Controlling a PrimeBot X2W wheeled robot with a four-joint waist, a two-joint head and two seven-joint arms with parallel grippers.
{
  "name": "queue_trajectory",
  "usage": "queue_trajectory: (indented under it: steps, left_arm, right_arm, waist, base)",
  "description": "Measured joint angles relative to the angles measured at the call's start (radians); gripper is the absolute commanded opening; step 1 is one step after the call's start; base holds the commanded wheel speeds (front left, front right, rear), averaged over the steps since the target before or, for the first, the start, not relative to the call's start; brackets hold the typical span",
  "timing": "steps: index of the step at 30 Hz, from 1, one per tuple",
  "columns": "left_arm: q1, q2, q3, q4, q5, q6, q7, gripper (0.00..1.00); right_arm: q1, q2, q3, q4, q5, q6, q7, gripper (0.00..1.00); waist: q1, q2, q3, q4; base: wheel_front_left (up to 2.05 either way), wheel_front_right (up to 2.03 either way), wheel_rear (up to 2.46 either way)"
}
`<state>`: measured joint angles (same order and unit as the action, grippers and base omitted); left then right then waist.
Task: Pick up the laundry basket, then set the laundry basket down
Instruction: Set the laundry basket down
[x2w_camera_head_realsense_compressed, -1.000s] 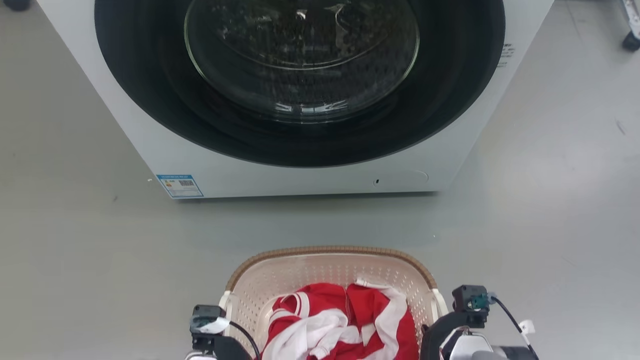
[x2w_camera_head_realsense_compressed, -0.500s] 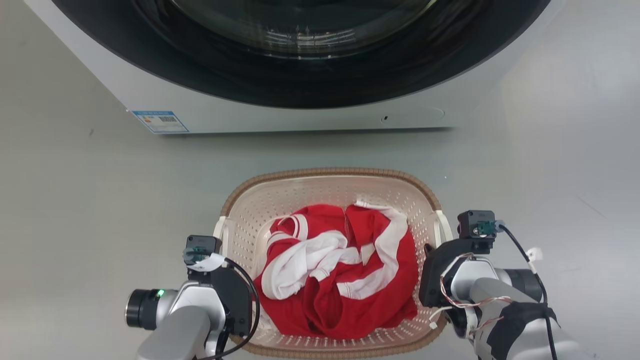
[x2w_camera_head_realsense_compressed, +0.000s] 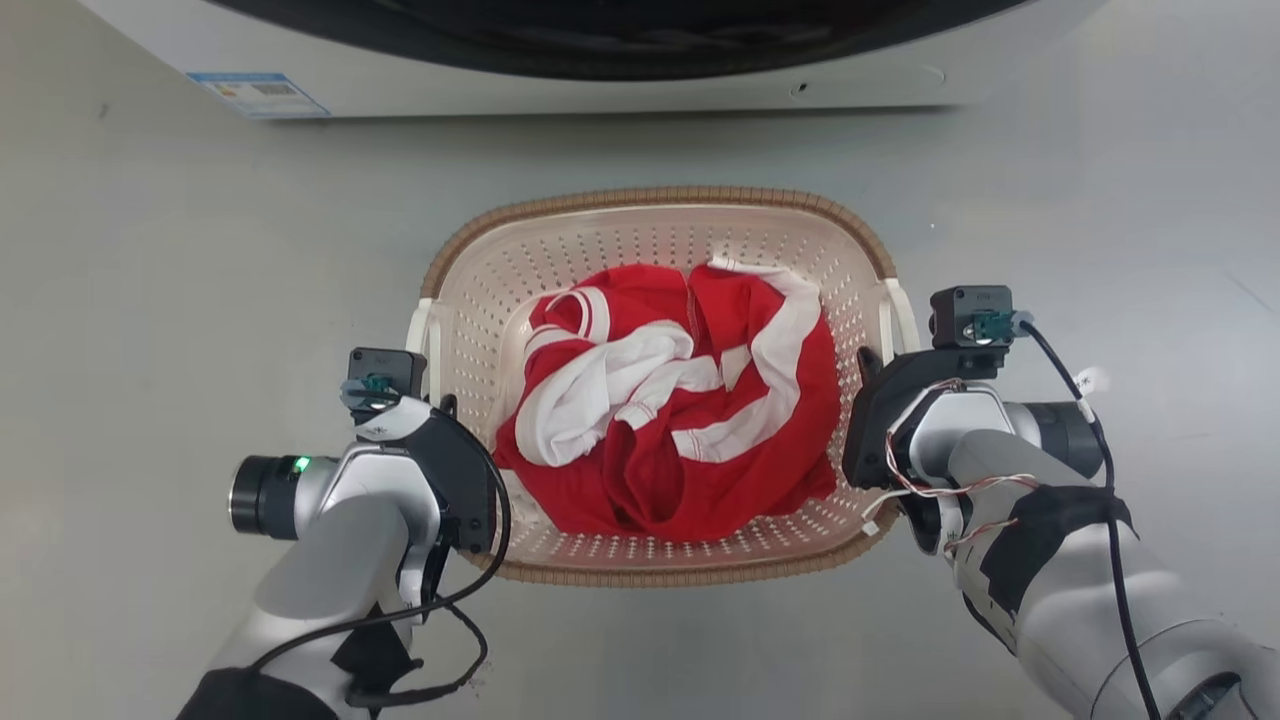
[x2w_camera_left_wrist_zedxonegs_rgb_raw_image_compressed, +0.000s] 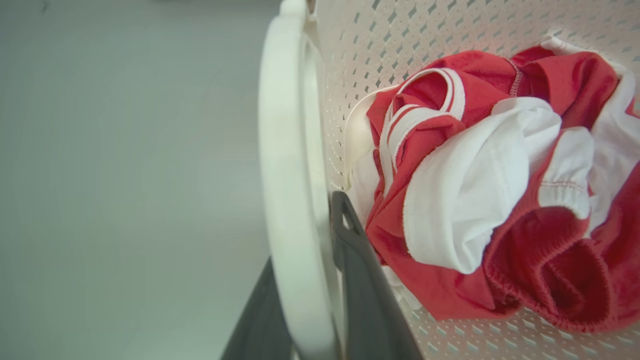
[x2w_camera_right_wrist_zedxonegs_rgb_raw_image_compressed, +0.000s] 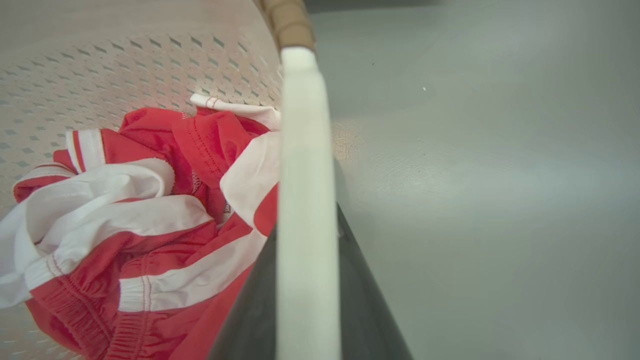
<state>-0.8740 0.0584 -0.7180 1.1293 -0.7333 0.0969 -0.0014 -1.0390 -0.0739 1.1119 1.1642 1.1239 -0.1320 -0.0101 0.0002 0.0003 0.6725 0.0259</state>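
Laundry basket is being lowered to the grey floor just in front of the base of the washing machine, between the two arms. A crumpled red-and-white garment lies inside it.

The left hand is at the basket's left side, pinching the white left handle. In the left wrist view that handle runs up between the two dark fingers, one just inside the perforated wall and one outside. The right hand is at the opposite side, pinching the white right handle. The right wrist view shows the same hold, with a dark finger on each side of the handle.

In the head view most of each hand's fingers are hidden under the wrist bodies and the small camera blocks. The wrist bodies also cover the near left and near right parts of the brown rim. In the left wrist view the outer finger is largely behind the handle. The washing machine is cut off by the top edge, leaving its lower front panel, a blue label and a sliver of dark door. Whether the laundry basket's underside touches the floor cannot be told.
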Motion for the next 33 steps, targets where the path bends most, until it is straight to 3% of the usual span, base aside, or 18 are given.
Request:
queue_trajectory:
  steps: [16,33]
  left_arm:
    - [-0.114,0.002,0.009,0.009,0.007,0.001,-0.031,0.00]
    - [-0.173,-0.002,0.009,0.036,0.015,0.000,-0.070,0.00]
  right_arm:
    - [-0.106,0.001,0.001,0.036,-0.025,0.014,-0.038,0.00]
    - [-0.158,0.003,0.006,0.058,-0.033,0.027,-0.079,0.00]
  waist:
    - [0.0000,-0.0001,0.195,0.005]
    - [-0.0002,-0.0003,0.246,0.009]
  base:
    - [0.00,0.00,0.00]
    - [0.00,0.00,0.00]
